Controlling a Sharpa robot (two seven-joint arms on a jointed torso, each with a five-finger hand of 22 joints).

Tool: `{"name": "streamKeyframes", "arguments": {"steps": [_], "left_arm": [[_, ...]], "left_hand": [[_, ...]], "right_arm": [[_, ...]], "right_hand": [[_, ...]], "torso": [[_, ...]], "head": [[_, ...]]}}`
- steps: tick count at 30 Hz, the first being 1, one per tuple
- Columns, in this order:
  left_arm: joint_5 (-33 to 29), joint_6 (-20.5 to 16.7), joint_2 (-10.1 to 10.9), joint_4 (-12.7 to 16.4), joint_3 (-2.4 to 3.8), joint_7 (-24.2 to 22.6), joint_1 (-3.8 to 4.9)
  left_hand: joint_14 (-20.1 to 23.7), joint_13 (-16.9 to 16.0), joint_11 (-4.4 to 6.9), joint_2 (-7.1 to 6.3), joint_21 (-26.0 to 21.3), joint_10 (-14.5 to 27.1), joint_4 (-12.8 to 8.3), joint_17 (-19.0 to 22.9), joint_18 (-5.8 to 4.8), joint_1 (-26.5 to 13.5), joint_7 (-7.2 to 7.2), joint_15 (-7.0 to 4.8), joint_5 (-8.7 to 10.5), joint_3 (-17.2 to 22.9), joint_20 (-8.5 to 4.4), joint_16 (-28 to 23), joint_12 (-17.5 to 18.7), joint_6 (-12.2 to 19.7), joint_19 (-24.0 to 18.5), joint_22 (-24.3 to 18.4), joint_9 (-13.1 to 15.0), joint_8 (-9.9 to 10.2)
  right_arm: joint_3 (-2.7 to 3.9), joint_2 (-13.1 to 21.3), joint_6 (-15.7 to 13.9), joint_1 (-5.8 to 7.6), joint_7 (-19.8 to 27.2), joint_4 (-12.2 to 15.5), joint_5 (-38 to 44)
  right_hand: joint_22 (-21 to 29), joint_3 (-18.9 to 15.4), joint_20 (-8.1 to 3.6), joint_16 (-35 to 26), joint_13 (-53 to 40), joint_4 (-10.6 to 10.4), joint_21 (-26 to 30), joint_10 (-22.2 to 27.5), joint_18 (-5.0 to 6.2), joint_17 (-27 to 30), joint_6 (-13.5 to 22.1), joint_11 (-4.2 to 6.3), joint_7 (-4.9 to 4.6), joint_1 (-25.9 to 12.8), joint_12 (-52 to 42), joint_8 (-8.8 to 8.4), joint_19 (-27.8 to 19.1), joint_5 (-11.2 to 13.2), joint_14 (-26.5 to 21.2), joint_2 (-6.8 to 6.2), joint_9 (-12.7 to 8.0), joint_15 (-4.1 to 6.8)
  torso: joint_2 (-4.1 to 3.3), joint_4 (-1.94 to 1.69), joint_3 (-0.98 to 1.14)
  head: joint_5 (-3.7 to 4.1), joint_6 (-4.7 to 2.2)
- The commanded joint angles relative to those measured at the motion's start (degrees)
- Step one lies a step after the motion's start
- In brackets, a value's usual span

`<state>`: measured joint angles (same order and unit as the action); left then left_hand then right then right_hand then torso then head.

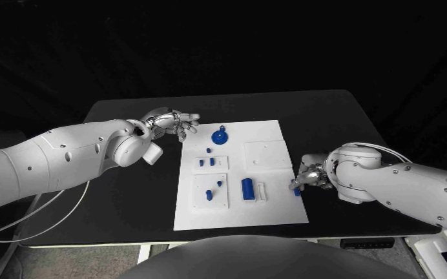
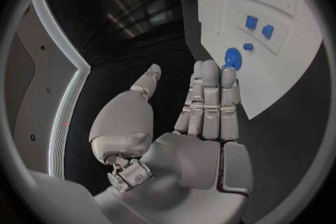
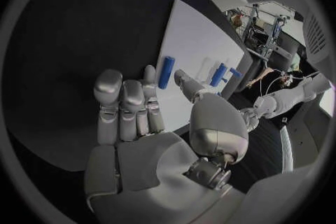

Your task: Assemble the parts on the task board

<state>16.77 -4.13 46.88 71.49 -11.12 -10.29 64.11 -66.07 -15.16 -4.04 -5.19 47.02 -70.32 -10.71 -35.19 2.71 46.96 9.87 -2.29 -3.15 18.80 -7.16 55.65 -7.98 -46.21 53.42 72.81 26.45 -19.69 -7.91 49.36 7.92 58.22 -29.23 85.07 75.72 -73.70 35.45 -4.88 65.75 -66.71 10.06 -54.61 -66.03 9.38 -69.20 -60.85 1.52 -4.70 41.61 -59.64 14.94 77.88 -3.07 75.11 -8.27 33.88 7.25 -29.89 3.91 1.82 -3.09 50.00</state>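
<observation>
Hands (image 1: 177, 124) (image 1: 307, 179) beside task board (image 1: 270, 211)

The bench (image 1: 130, 208) is plain matte black, without pattern. At its middle, the task board (image 1: 280, 211) is plain white, and the raised panels on it are the same white. The parts on the task board are solid blue: a round gear-shaped part (image 1: 219, 138) near its far edge, a long cylinder lying on its side near its middle, two small blocks (image 1: 206, 161) on the panel left of centre, and two small pegs (image 1: 210, 194) on the panel nearest the robot. A blue piece (image 1: 296, 192) is between the right hand's fingers, over the board's right edge. Both arms are glossy white. The left hand (image 1: 175, 124) and right hand (image 1: 307, 179) are silver with darker grey joints.
</observation>
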Motion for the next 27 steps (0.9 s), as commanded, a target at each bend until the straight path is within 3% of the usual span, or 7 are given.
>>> {"name": "streamKeyframes", "arguments": {"steps": [1, 4, 12, 17, 20, 24, 27], "left_arm": [[0.2, 0.6, -0.1, 0.1, 0.04, -0.3, 0.03], [0.2, 0.6, 0.0, 0.1, 0.04, -0.3, 0.03], [0.2, 0.6, 0.0, 0.0, 0.04, -0.3, 0.03], [0.2, 0.6, -0.1, 0.0, 0.04, -0.3, 0.03], [0.2, 0.6, 0.0, 0.0, 0.04, -0.3, 0.03], [0.2, 0.5, 0.0, 0.0, 0.04, -0.3, 0.03], [0.2, 0.5, 0.0, 0.0, 0.04, -0.3, 0.03]], "left_hand": [[0.4, -0.1, -0.03, 0.24, -0.2, 0.5, -0.4, -0.1, 3.4, 0.2, -0.05, 0.0, 0.12, 0.0, -0.68, -0.3, -0.1, 0.5, 0.1, 0.1, -0.1, -0.4], [0.4, -0.1, -0.03, 0.26, -0.2, 0.6, -0.4, -0.1, 3.4, 0.2, -0.05, 0.0, 0.12, 0.1, -0.68, -0.3, -0.1, 0.5, 0.1, 0.1, -0.1, -0.4], [0.4, -0.1, -0.03, 0.29, -0.2, 0.6, -0.4, -0.1, 3.41, 0.2, -0.05, -0.01, 0.12, 0.1, -0.68, -0.3, -0.1, 0.5, 0.1, 0.1, -0.1, -0.4], [0.4, -0.1, -0.03, 0.32, -0.3, 0.6, -0.4, -0.1, 3.41, 0.2, -0.05, 0.0, 0.12, 0.1, -0.68, -0.3, -0.1, 0.5, 0.1, 0.1, -0.1, -0.4], [0.4, -0.1, -0.03, 0.33, -0.3, 0.6, -0.4, -0.1, 3.4, 0.2, -0.05, 0.0, 0.12, 0.1, -0.68, -0.3, -0.1, 0.5, 0.1, 0.1, -0.1, -0.4], [0.4, -0.1, -0.03, 0.35, -0.3, 0.6, -0.4, -0.1, 3.4, 0.2, -0.05, 0.0, 0.13, 0.1, -0.68, -0.3, -0.1, 0.5, 0.1, 0.1, -0.1, -0.4], [0.4, -0.1, -0.03, 0.35, -0.3, 0.6, -0.4, -0.1, 3.4, 0.2, -0.05, 0.0, 0.13, 0.1, -0.68, -0.3, -0.1, 0.5, 0.1, 0.1, -0.1, -0.4]], "right_arm": [[-0.1, -0.2, 0.9, -0.28, -0.1, -0.2, 0.5], [-0.13, -0.3, 0.9, -0.34, -0.1, -0.3, 0.5], [-0.15, -0.3, 1.0, -0.36, 0.1, -0.4, -0.3], [-0.15, 0.1, 0.0, -0.36, 0.3, -0.9, -1.3], [-0.15, 0.4, -0.8, -0.36, 0.5, -1.5, -1.3], [-0.12, 1.5, -2.2, -0.29, 0.7, -1.0, -1.6], [-0.03, 1.8, -2.7, 0.47, 0.8, -0.6, -1.7]], "right_hand": [[0.0, 1.9, -0.35, -0.3, -0.1, 1.8, -0.1, 0.3, 5.61, -0.1, 0.2, -0.01, -0.11, 3.3, 0.1, -0.07, -0.3, 0.2, -0.5, 0.95, 0.0, 0.03], [0.0, 5.3, -0.23, -0.4, -0.1, 3.7, 0.0, 0.1, 5.59, 0.0, 0.1, -0.05, -0.14, 7.5, 0.2, -0.01, -0.2, 0.2, -0.4, 1.87, 0.0, 0.0], [0.1, 8.1, 0.49, -0.5, -0.1, 4.9, -0.2, -0.2, 5.57, 0.0, -0.2, -0.18, -0.25, 9.4, 0.2, 0.1, -0.1, 0.2, -0.2, 3.32, -0.1, -0.25], [0.1, 8.5, 0.91, -0.5, -0.2, 4.1, -0.3, -0.4, 5.58, 0.0, -0.5, -0.19, -0.24, 8.2, 0.1, 0.24, 0.1, 0.2, 0.0, 3.78, -0.1, -0.31], [0.1, 7.5, 1.12, -0.4, -0.2, 2.1, -0.4, -0.6, 5.62, -0.1, -0.7, -0.16, -0.22, 5.5, 0.1, 0.33, 0.3, 0.3, 0.1, 2.52, -0.1, -0.3], [0.2, 6.9, 0.95, 0.0, -0.3, 0.3, -0.5, -0.9, 5.62, -0.5, -0.9, 0.0, -0.05, 3.6, 0.1, 0.46, 0.5, 0.3, 0.5, 2.07, -0.1, -0.11], [0.2, 6.7, 0.83, 0.2, -0.3, -0.3, -0.5, -1.0, 5.62, -0.6, -1.0, 0.08, 0.02, 3.1, 0.1, 0.52, 0.6, 0.3, 0.7, 1.95, -0.1, -0.03]], "torso": [[0.01, -0.01, -0.01], [0.03, 0.0, 0.0], [0.02, 0.01, 0.02], [0.05, 0.02, 0.01], [0.05, 0.01, 0.01], [0.04, 0.06, 0.02], [0.04, 0.08, 0.04]], "head": [[-0.01, 0.0], [0.08, 0.0], [0.14, 0.0], [0.19, 0.0], [0.23, 0.0], [0.13, 0.0], [0.17, 0.0]]}}
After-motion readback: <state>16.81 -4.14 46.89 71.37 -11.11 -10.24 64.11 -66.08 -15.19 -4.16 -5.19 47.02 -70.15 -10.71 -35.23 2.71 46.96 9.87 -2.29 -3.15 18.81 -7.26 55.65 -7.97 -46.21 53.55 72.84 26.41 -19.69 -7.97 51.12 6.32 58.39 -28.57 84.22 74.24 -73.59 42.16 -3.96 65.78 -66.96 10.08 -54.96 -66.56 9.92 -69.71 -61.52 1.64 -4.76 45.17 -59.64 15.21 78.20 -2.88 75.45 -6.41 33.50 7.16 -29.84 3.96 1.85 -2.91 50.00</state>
